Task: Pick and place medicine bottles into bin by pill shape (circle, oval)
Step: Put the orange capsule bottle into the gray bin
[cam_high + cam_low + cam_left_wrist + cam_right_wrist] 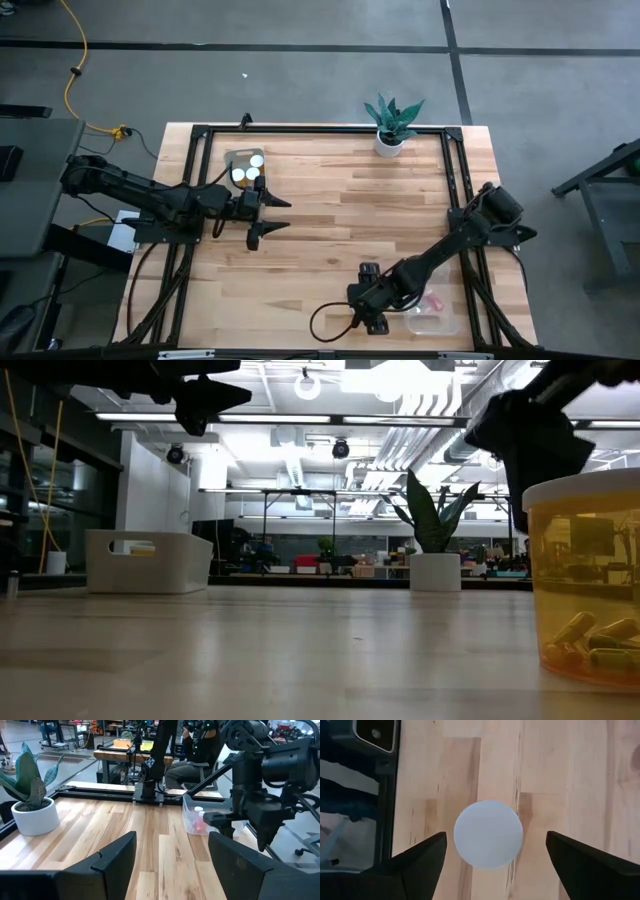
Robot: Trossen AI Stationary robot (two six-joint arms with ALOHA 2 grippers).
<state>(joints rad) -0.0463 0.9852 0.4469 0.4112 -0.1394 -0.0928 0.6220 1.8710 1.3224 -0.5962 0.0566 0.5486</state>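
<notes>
An orange medicine bottle with a white cap stands upright on the table near its front edge. The low view shows its body with long yellow pills inside. My right gripper is open and points down over it, one finger on each side of the cap and apart from it. In the high view my right gripper hides the bottle. My left gripper is open and empty, above the table left of the middle. A grey bin at the far left holds white-capped bottles.
A clear bin at the front right holds a red bottle. A white plant pot stands at the far edge. A black frame runs around the table. Bare wood lies between the two arms.
</notes>
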